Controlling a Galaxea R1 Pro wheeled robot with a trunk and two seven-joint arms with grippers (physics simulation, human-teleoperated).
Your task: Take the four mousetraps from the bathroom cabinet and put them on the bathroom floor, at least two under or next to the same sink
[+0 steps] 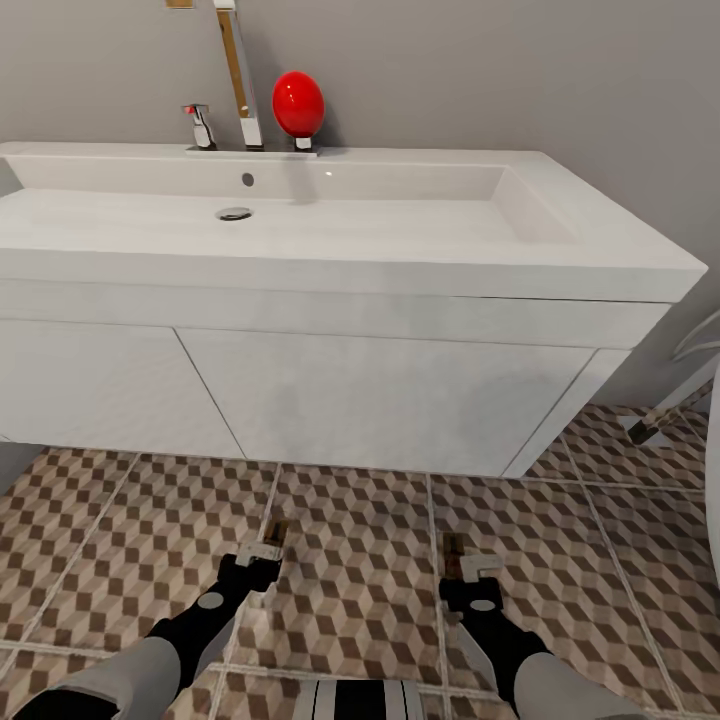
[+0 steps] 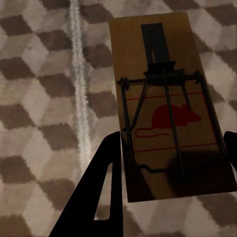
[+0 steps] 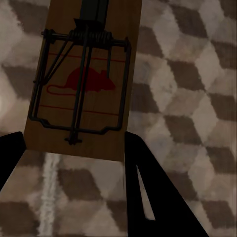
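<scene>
Left gripper [image 1: 262, 556]: low over the bathroom floor [image 1: 350, 560], fingers clamped on a mousetrap [image 2: 168, 106].
Right gripper [image 1: 470, 572]: likewise low, gripping a second mousetrap [image 3: 86, 74].
Ahead: bathroom sink [image 1: 300, 215] on its white vanity [image 1: 380, 400], chrome tap [image 1: 240, 75], red egg [image 1: 298, 103].

Two brown mousetraps with wire springs and red mouse prints, one mousetrap [image 2: 170, 111] clamped in the left gripper [image 1: 262, 556], another mousetrap [image 3: 84, 74] in the right gripper [image 1: 470, 570], above cube-patterned bathroom floor [image 1: 350, 560], before white bathroom sink [image 1: 400, 255]
</scene>
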